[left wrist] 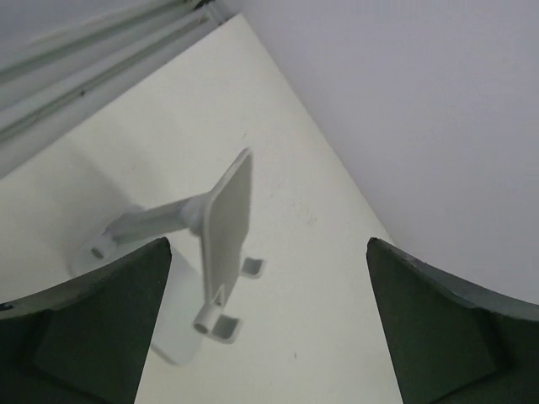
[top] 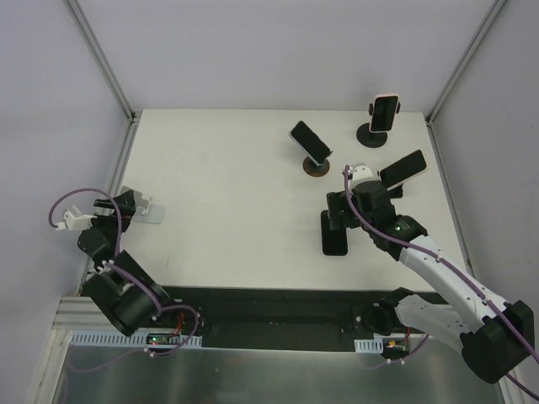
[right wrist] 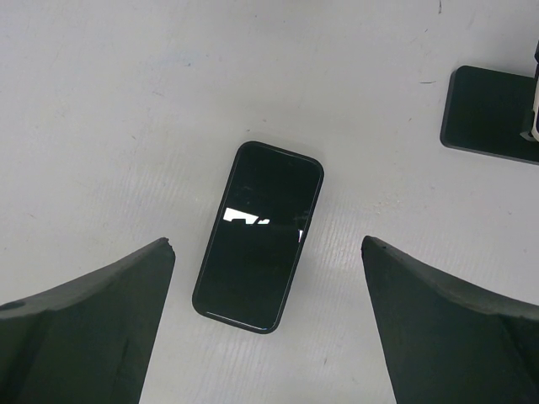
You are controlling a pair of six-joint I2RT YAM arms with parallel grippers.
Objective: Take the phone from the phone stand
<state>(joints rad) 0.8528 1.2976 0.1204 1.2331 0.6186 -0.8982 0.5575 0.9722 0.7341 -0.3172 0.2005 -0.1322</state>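
Note:
A black phone (top: pixel 333 239) lies flat on the white table, screen up, off any stand; in the right wrist view it (right wrist: pixel 259 237) lies on the table below and between my fingers. My right gripper (top: pixel 335 210) is open and empty just above it, touching nothing (right wrist: pixel 265 337). A black stand base (right wrist: pixel 493 114) sits at the upper right of that view. My left gripper (top: pixel 125 204) is open and empty at the table's left edge, beside an empty white phone stand (left wrist: pixel 223 244).
Three more phones rest on stands at the back right: one on a brown round stand (top: pixel 311 143), one pink-edged on a black round stand (top: pixel 384 114), one tilted (top: pixel 402 168) just behind my right wrist. The white stand also shows in the top view (top: pixel 145 209).

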